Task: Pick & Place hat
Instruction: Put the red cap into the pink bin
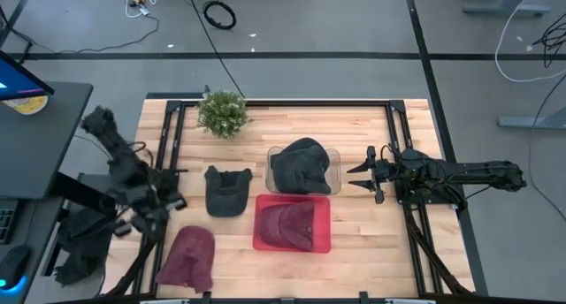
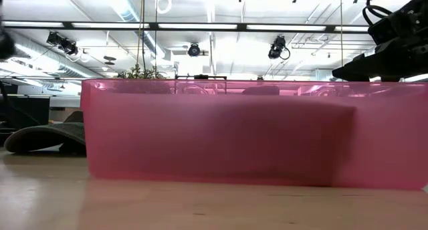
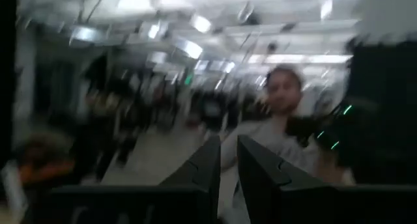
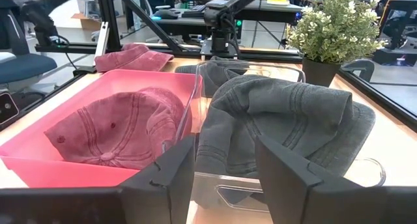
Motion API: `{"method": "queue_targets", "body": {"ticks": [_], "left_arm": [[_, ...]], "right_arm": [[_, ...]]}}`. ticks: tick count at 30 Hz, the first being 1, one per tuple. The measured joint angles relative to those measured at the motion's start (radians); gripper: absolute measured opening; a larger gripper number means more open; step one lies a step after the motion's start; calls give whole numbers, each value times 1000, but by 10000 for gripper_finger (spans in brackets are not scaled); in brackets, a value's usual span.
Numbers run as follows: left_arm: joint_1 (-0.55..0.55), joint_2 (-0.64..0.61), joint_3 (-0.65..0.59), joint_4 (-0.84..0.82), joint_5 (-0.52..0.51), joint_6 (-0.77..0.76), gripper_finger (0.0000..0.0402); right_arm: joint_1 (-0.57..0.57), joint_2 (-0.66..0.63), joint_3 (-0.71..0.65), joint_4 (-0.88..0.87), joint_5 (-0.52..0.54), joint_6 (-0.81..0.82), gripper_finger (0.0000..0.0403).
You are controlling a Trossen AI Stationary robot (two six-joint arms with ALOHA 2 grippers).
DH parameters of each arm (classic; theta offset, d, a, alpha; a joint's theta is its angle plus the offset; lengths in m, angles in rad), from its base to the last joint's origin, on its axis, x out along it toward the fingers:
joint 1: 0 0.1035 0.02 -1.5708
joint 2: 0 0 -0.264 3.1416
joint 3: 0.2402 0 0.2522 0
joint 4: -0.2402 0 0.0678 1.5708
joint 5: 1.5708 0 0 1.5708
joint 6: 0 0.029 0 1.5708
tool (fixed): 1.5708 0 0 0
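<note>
A dark grey hat (image 1: 302,165) (image 4: 280,113) sits in a clear bin (image 1: 334,154). A red hat (image 1: 287,223) (image 4: 111,129) lies in a pink bin (image 1: 320,242) (image 2: 254,133). Another dark grey hat (image 1: 226,189) and a maroon hat (image 1: 190,255) (image 4: 133,55) lie flat on the table. My right gripper (image 1: 354,177) (image 4: 225,149) is open. It hangs level just to the right of the clear bin and points at the grey hat. My left gripper (image 1: 164,202) (image 3: 228,149) is shut at the table's left edge and faces the room.
A potted plant (image 1: 222,112) (image 4: 335,28) stands at the far edge behind the bins. Black frame rails (image 1: 172,136) run along both sides of the table. A person (image 3: 280,94) shows in the room beyond the left gripper. There is bare wood to the right of the pink bin.
</note>
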Motion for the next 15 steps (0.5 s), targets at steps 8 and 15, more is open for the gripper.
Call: {"method": "queue_targets", "body": {"ticks": [8,15], "left_arm": [[-382,589,591,-701,-621,-50,55],[-521,1041,1056,-1470,-864,-551,55]], "right_arm": [[0,0,0,0,0,0,165],[0,0,0,0,0,0,165]]}}
